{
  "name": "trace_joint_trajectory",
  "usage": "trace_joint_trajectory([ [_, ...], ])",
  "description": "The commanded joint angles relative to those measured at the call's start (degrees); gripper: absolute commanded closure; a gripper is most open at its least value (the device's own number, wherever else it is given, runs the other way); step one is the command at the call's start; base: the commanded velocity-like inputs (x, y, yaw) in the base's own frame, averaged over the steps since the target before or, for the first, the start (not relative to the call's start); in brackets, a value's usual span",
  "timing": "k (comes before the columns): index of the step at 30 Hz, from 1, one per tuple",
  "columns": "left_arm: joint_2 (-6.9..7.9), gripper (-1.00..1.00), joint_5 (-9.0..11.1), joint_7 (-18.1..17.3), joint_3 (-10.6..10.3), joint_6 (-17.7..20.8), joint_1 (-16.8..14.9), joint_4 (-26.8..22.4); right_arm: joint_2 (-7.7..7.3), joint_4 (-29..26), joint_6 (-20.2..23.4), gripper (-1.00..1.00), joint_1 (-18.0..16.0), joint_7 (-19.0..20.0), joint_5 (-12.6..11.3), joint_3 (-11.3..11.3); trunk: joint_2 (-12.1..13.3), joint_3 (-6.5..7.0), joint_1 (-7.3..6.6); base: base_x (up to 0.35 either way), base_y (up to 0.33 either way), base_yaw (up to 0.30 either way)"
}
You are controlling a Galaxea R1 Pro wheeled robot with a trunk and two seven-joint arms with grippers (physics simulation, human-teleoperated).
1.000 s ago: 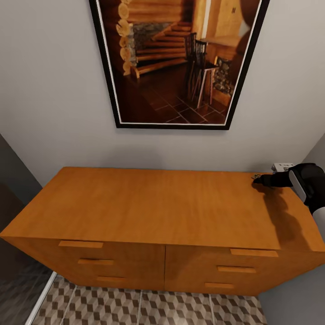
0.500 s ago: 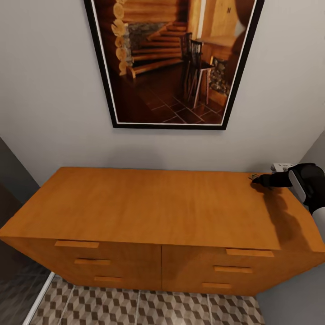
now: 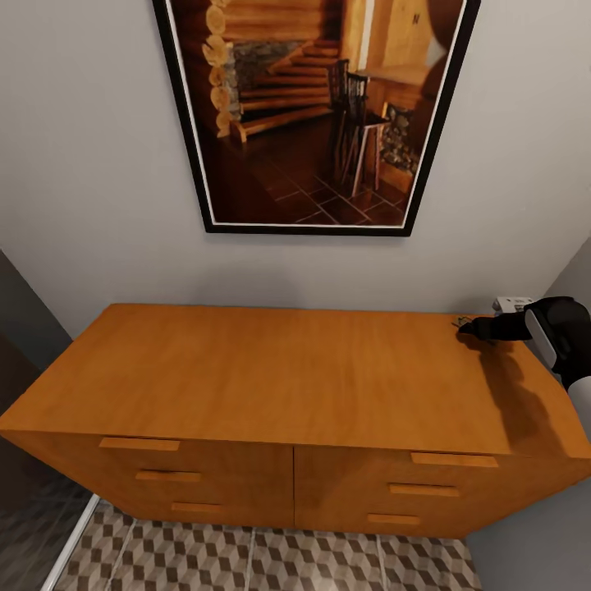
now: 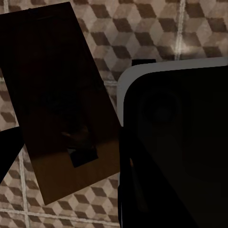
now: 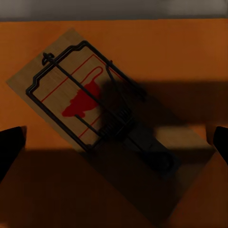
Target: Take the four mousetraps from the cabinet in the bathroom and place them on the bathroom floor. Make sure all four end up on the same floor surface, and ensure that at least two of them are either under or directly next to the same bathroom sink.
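Broad bare orange top of the cabinet (image 3: 279, 377), open to reach from the front edge to the wall. Far right corner taken by the right gripper (image 3: 465, 326), its two dark fingertips spread wide at either side of a mousetrap (image 5: 102, 118) lying flat on the wood, grey wall close behind. Framed picture (image 3: 316, 115) hanging above the middle. Patterned bathroom floor (image 3: 271, 562) free along the drawer fronts.

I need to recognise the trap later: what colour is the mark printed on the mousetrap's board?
Red, on the pale wooden mousetrap; the right wrist view shows it best.
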Motion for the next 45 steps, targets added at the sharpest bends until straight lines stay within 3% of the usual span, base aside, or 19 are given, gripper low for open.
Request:
trace_joint_trajectory([
  [1,0.0,1.0,0.28,0.19,-0.5,-0.14,-0.02,0.01,-0.09,0.08,0.13,-1.0,0.01,-0.25,0.53,0.35,-0.02,-0.06,0.01,0.0,0.0,0.0],
  [45,0.0,1.0,0.29,0.19,-0.5,-0.14,-0.02,0.01,-0.09,0.08,0.05,-1.0,0.01,-0.02,0.53,0.35,-0.02,-0.06,0.01,0.013,-0.001,0.0],
])
